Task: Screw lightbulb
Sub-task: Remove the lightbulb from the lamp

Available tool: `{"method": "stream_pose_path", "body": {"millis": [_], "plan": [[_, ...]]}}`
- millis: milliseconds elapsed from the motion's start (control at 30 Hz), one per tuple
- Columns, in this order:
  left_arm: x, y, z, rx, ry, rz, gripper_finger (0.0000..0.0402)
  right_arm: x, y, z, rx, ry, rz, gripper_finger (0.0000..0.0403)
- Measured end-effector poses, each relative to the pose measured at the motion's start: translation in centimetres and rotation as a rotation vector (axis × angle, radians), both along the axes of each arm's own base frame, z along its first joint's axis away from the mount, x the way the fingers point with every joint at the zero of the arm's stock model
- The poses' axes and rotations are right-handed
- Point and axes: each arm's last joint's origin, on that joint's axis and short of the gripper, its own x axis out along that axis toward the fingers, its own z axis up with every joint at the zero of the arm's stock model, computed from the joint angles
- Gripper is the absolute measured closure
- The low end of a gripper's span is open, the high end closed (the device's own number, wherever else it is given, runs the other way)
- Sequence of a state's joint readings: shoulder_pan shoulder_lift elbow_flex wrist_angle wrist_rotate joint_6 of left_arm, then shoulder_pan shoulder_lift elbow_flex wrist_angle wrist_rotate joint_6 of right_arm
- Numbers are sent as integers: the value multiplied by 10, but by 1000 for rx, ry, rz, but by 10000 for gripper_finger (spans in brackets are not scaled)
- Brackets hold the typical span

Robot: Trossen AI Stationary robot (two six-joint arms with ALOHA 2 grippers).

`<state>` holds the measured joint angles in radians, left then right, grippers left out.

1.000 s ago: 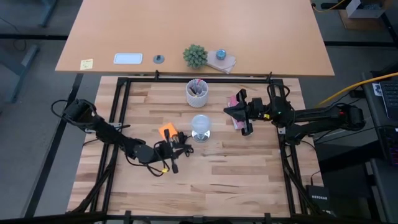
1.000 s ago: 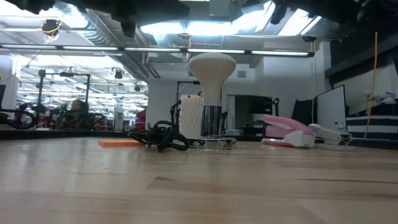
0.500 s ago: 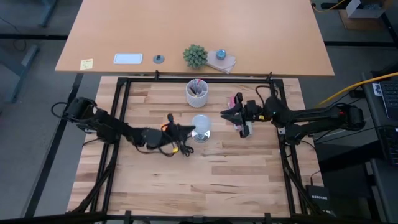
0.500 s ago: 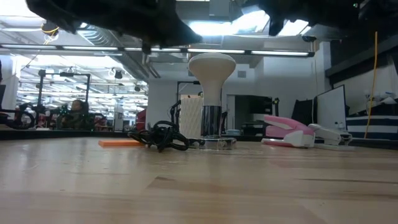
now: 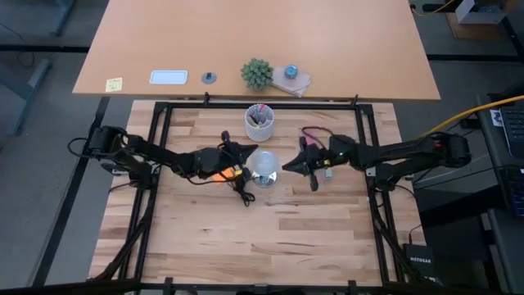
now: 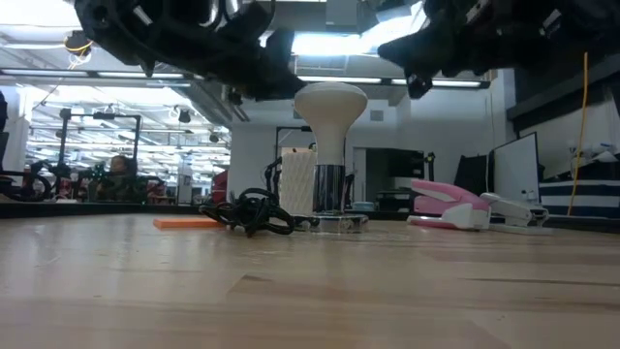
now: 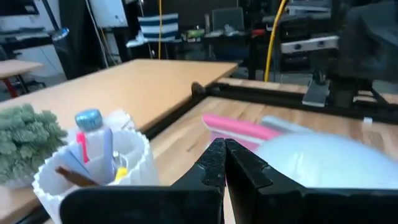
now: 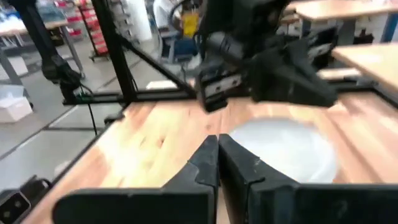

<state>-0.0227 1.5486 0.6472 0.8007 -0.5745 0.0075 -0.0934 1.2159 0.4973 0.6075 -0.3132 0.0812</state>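
Observation:
The white lightbulb stands upright mid-table, wide end up, its narrow base stuck in a round silvery fitting; it also shows in the low view as the lightbulb. My left gripper is shut and level, just to the bulb's far left at the height of its head. In the left wrist view the bulb sits close beside the shut fingers. My right gripper is shut, level, a short way right of the bulb, apart from it. My left gripper stands shut right beside the wide head of the bulb. I cannot tell whether its fingers touch the bulb.
A black cord bundle and a flat orange piece lie left of the fitting. A white cup of pens stands behind the bulb. A pink stapler lies to the right, under my right arm.
My left gripper has swung from the near left of the bulb toward the far edge and right, ending beside the bulb's head. My right gripper has come down and toward the left, closer to the bulb. The bulb has stayed in place.

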Motion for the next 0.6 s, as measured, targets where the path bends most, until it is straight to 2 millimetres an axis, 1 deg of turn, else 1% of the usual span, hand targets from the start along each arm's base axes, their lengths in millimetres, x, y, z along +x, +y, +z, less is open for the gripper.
{"method": "stream_pose_path", "body": {"millis": [100,200,433,600], "plan": [[0,1,-4,-18,33,-6,400,6,6,-10,-26,33,-5,398],[-1,1,-7,-23,64,-8,400,10,11,-14,-42,32,-30,393],[-1,1,-9,-46,66,-5,400,13,8,-19,-57,47,-118,397],[-1,-6,-10,-49,79,-25,400,13,6,-21,-67,72,-182,398]]}}
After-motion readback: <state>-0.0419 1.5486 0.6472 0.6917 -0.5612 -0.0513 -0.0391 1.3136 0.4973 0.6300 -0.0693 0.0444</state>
